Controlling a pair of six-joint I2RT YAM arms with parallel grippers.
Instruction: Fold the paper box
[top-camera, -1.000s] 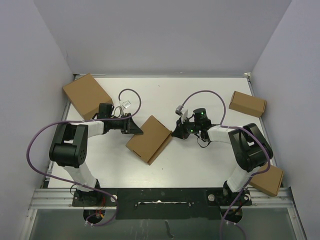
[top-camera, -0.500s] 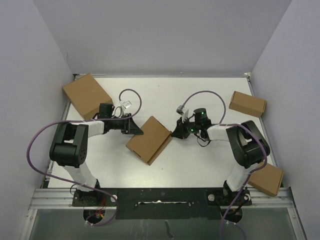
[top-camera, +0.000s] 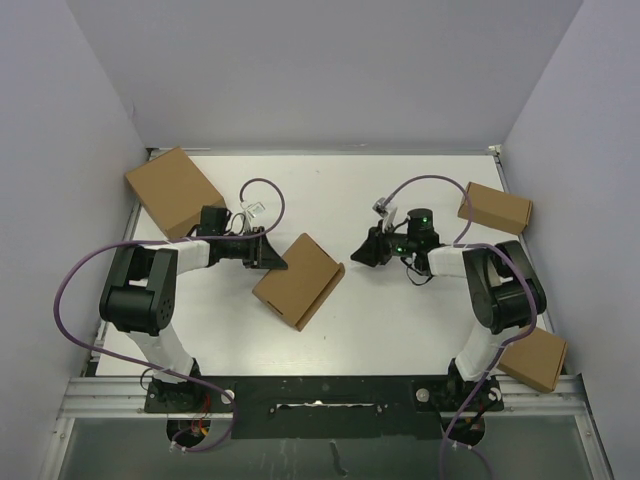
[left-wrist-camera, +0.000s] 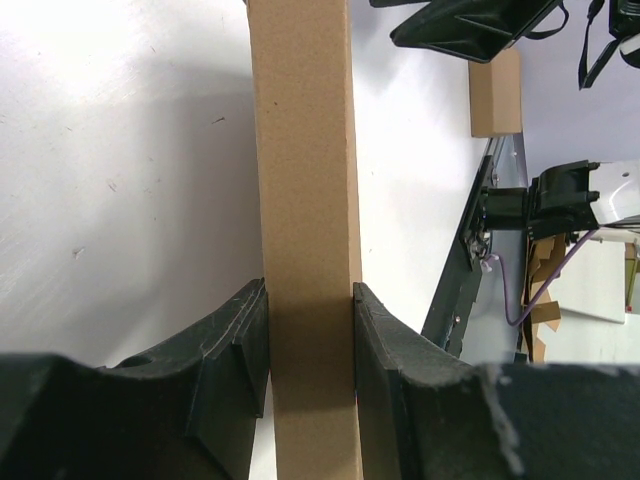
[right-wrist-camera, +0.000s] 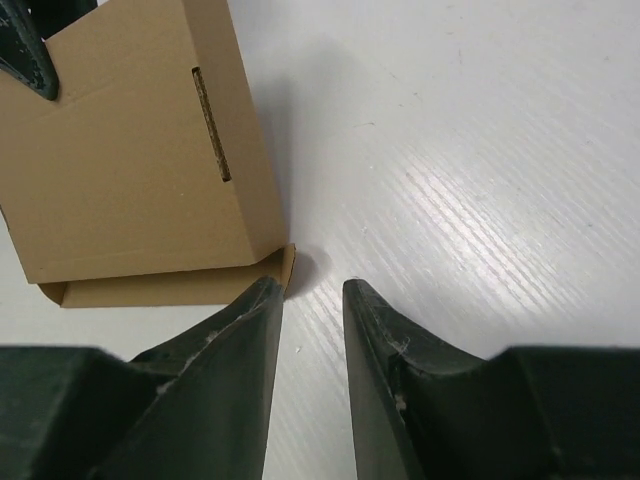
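Note:
The brown paper box (top-camera: 298, 280) is held tilted up over the middle of the white table. My left gripper (top-camera: 272, 255) is shut on its upper-left edge; in the left wrist view the black fingers (left-wrist-camera: 230, 350) clamp the cardboard edge (left-wrist-camera: 305, 200) on both sides. My right gripper (top-camera: 360, 250) sits a little to the right of the box, apart from it. In the right wrist view its jaws (right-wrist-camera: 312, 290) stand a narrow gap apart with nothing between them, just off the box's corner (right-wrist-camera: 130, 160). A slot shows in the box's top face.
A large brown box (top-camera: 172, 190) sits at the back left, a smaller one (top-camera: 494, 208) at the back right, another (top-camera: 534, 360) at the near right off the table's edge. Purple cables loop over both arms. White walls close in three sides.
My right gripper has drawn back to the right, away from the box's right corner it was touching. The box has not moved. The left gripper keeps its hold.

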